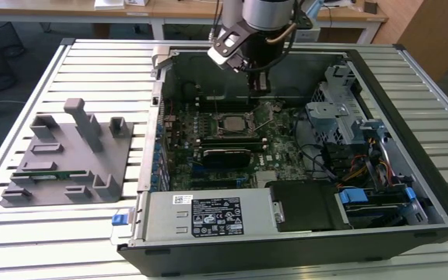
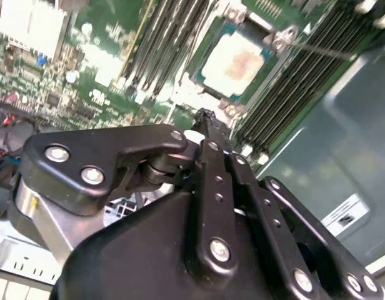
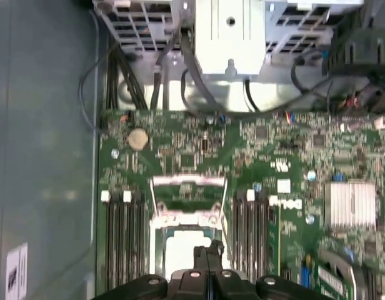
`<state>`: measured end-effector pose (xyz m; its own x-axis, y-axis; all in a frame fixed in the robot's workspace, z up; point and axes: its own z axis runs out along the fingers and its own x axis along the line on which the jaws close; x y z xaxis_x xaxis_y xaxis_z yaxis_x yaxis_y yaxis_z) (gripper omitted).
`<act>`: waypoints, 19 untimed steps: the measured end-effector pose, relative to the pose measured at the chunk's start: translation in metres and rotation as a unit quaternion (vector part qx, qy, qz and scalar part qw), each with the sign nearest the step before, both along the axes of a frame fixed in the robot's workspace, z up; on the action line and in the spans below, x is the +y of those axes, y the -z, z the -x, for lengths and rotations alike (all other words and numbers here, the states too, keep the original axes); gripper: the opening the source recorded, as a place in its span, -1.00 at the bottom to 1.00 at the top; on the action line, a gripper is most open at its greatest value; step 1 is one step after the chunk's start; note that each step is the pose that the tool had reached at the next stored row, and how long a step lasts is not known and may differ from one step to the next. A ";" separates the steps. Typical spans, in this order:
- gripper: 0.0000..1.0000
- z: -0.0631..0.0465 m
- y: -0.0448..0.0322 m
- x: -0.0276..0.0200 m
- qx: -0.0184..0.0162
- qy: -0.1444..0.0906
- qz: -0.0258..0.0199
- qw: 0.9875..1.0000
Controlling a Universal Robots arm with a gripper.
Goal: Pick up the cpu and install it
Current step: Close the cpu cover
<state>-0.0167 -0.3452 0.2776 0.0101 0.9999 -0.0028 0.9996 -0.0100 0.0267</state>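
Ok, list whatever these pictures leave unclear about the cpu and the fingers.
1. One edge of the cpu: in the first wrist view the shut fingers cover it.
2. Whether the cpu sits flat: too small in the exterior view, washed out by glare in the second wrist view.
3. Gap between the fingers and the board: in the exterior view the tips are small and dark, and both wrist views look along them.

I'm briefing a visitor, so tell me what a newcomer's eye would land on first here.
The open computer case with its green motherboard dominates the slatted table. The arm's tool hangs inside it, near the silvery cpu on the board. On the exterior view's left sits a grey fixture.
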 end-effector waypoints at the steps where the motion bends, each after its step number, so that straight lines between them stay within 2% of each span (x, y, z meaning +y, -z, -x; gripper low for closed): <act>1: -0.79 -0.003 0.0006 0.0000 0.000 0.000 0.000 1.000; 7: -0.79 -0.009 0.0022 0.0000 0.000 0.000 0.000 1.000; 19: -0.79 -0.012 0.0032 0.0000 0.000 0.000 0.000 1.000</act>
<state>-0.0050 -0.3451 0.2744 0.0101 0.9999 -0.0036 0.9996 -0.0100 0.0267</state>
